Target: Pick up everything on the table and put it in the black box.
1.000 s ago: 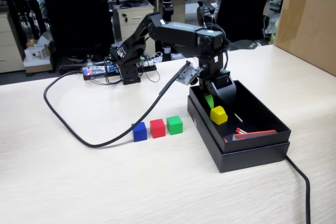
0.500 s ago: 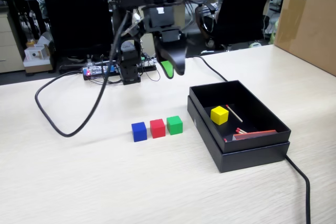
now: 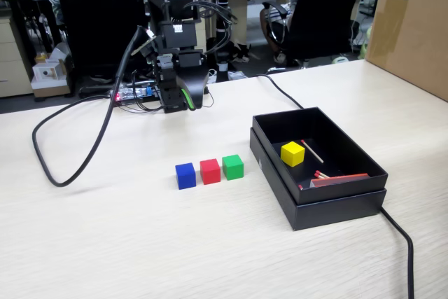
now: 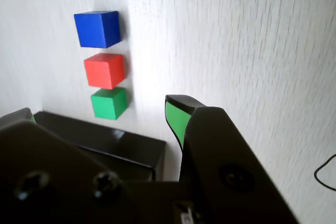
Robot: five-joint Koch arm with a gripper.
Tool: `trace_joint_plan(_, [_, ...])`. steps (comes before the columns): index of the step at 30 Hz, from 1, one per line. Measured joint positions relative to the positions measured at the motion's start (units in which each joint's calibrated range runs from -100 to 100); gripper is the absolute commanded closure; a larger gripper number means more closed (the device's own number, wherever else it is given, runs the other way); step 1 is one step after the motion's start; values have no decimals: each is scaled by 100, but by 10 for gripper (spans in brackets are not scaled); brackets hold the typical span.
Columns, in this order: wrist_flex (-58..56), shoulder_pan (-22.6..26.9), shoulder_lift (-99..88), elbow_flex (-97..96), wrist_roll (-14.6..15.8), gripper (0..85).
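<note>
My gripper (image 4: 100,111) hangs released, empty. The 3 small solid cubes, blue (image 3: 185,175), red (image 3: 210,171), green (image 3: 233,167), look light, rigid; I'd pinch the green's free flat sides.

Yellow cube (image 3: 292,153) in black box (image 3: 350,152); blue (image 3: 185,175), red (image 3: 210,171), green (image 3: 233,167) cubes on table (image 3: 140,243)

In the fixed view the fingers (image 3: 186,96) hang over the back of the table (image 3: 140,243). Three cubes sit in a row on the table in front of the fingers: the left cube (image 3: 185,175), the middle cube (image 3: 210,171) and the right cube (image 3: 232,167), each just beside the next. The box (image 3: 350,197) lies to the right of the fingers and nearer the camera, just right of the row. The fourth cube (image 3: 292,153) lies in it, with matchsticks (image 3: 329,176) at its front end. A cable (image 3: 70,166) loops on the table left of the fingers.
</note>
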Motion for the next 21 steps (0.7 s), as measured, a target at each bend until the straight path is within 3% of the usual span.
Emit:
trace_joint_plan(12, [511, -107, -531, -721, -73, 383])
trace_joint_plan(21, [511, -440, 1942, 721, -317, 408])
